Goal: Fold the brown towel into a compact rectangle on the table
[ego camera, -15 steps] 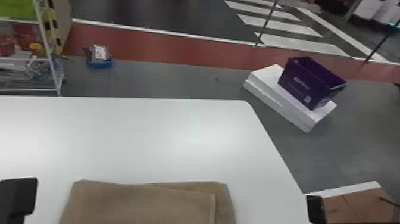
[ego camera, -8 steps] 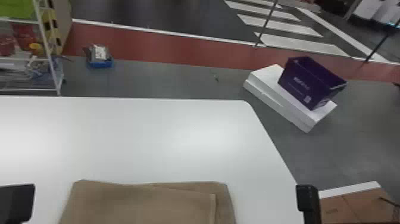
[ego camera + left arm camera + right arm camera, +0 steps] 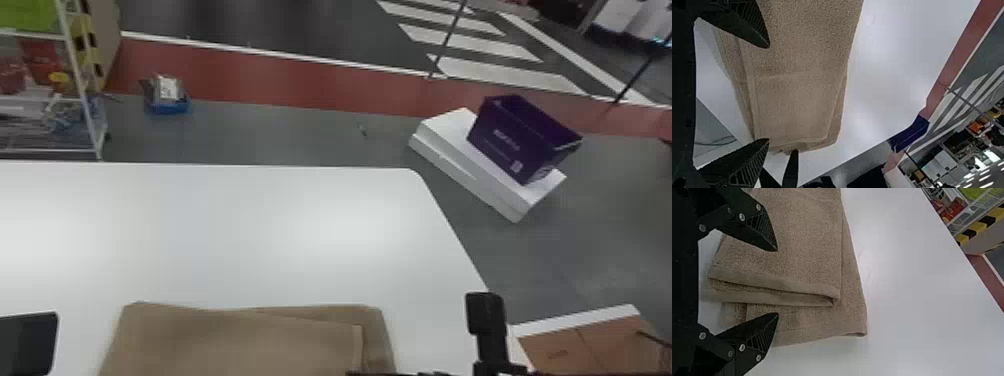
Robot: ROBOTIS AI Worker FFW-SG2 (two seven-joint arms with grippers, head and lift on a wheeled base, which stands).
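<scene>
In the head view my left gripper (image 3: 27,342) is at the left edge, left of the brown towel (image 3: 235,345), and my right gripper (image 3: 486,317) stands to its right by the table's side edge. The towel lies folded in layers, the upper layer stopping short of the lower one's right edge. In the left wrist view my left gripper (image 3: 766,93) is open, the towel (image 3: 797,86) seen beyond its parted fingers. My right gripper (image 3: 777,282) is open too, over the end of the towel (image 3: 801,246) where a folded hem and stacked layers show.
The white table (image 3: 225,225) stretches beyond the towel. On the floor past its right edge are a purple box (image 3: 520,137) on white slabs (image 3: 450,150) and a brown carton (image 3: 575,350). A wire shelf (image 3: 75,100) stands at the far left.
My right gripper has moved leftward, closer to the towel, and slightly farther from the robot. The left gripper has shifted a little toward the robot. The towel looks unchanged.
</scene>
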